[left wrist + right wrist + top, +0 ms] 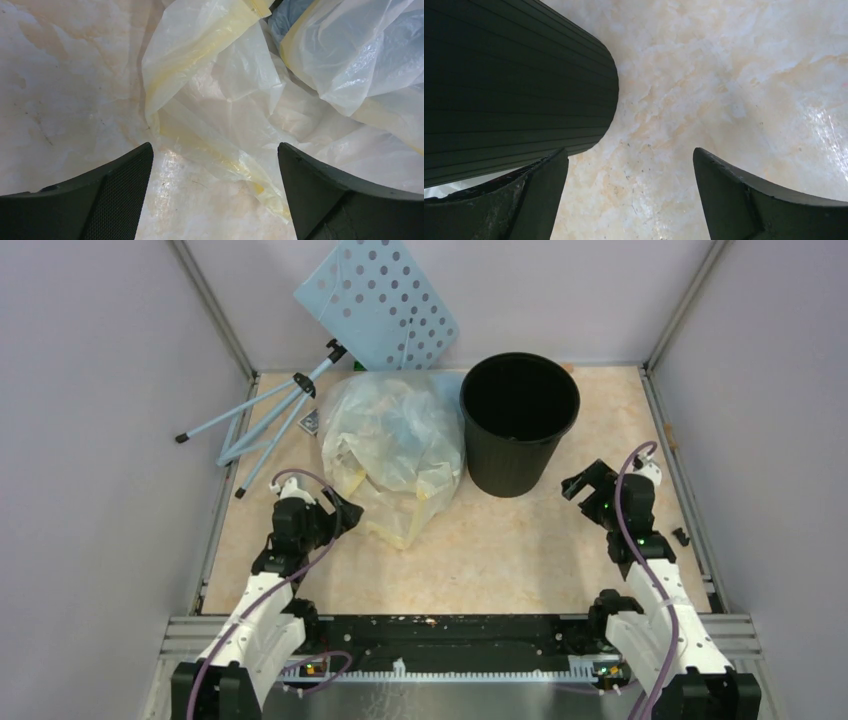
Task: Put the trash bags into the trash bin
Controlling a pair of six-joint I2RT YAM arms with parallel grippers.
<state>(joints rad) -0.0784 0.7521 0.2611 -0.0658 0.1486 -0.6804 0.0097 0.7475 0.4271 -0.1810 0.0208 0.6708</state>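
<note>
Over the marbled tabletop [500, 550], the round black trash bin [512, 465] is standing beside a crinkly yellowish sack [380, 480], pale-blue trash bags [412, 425] showing through it; a perforated panel [380, 300] and tripod [265, 420] are sitting behind. Left wrist: the left gripper [215, 150] is hovering spread over sack film. Right wrist: the right gripper [630, 152] is gaping beside the bin's ribbed wall.
</note>
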